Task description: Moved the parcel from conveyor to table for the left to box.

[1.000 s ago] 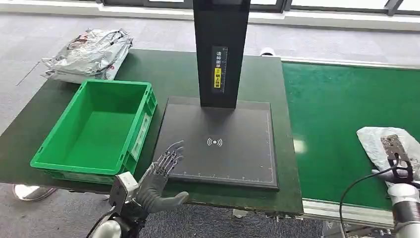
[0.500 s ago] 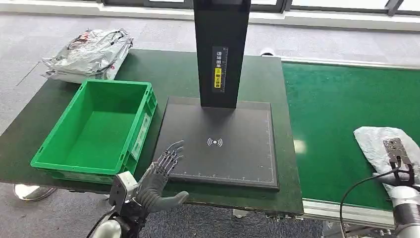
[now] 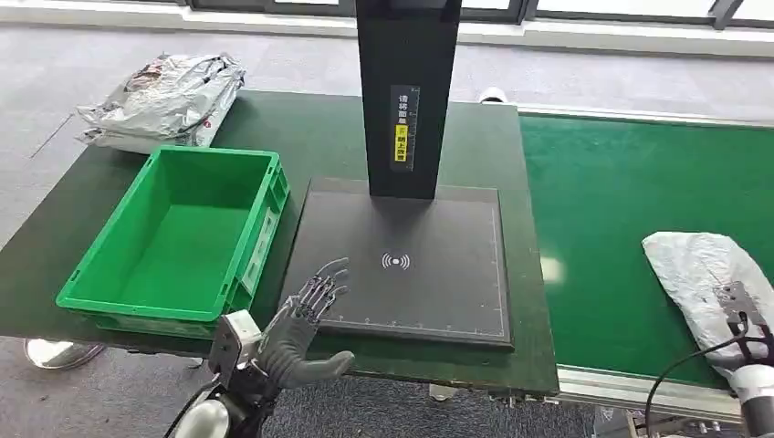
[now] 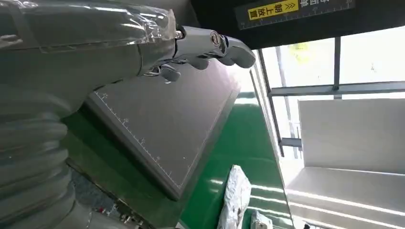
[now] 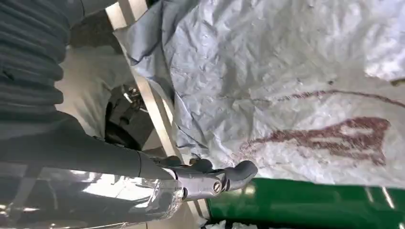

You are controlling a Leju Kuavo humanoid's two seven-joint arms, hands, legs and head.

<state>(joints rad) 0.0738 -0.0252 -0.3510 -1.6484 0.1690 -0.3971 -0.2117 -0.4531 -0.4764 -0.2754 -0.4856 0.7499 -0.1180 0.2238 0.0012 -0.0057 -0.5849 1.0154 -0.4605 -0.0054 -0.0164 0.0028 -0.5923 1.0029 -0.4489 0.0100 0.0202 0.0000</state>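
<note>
Silver parcel (image 3: 701,278) lies on conveyor (image 3: 621,210), right robot hand (image 3: 744,319) over it, grasp unclear | left robot hand (image 3: 306,315) spread by tabletop (image 3: 319,137) | transfer, boxing pending

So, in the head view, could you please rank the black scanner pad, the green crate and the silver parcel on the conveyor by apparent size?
1. Black scanner pad, largest, though close to the crate.
2. Green crate, nearly as large.
3. Silver parcel, clearly smallest; the picture's edge and the right hand hide part of it.
</note>
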